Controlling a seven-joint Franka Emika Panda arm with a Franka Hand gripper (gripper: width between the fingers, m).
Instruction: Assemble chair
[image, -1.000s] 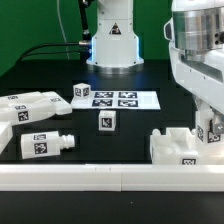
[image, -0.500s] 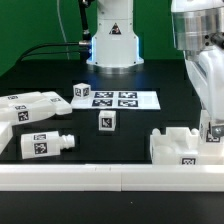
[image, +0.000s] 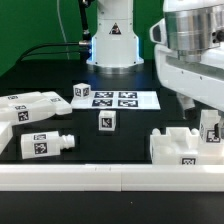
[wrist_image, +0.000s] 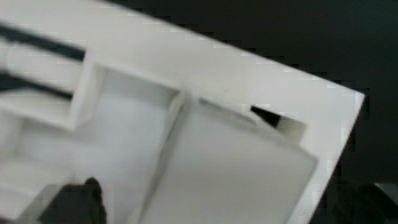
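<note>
Slab (image: 25, 106): flat on the table (image: 150, 75), far on the exterior view's left; not needed for this step.
Pegged leg (image: 45, 143): on its side near the border rail (image: 100, 178).
Chair body (image: 178, 148): on the exterior view's right, against the rail.
Pincer (image: 191, 102): above the body — open.
Upright piece (image: 210, 128): stands at the body's right end — probably best to check it sits square and fully down before moving off.

Arm: your Panda arm (image: 190, 50) is swinging toward the exterior view's left, away from the frame edge it was hugging half a second ago.
Housing: its white body is now filling much more of the exterior view's upper right corner than before.
Wrist: it is turning, presenting you a broader, rounder face than earlier.
</note>
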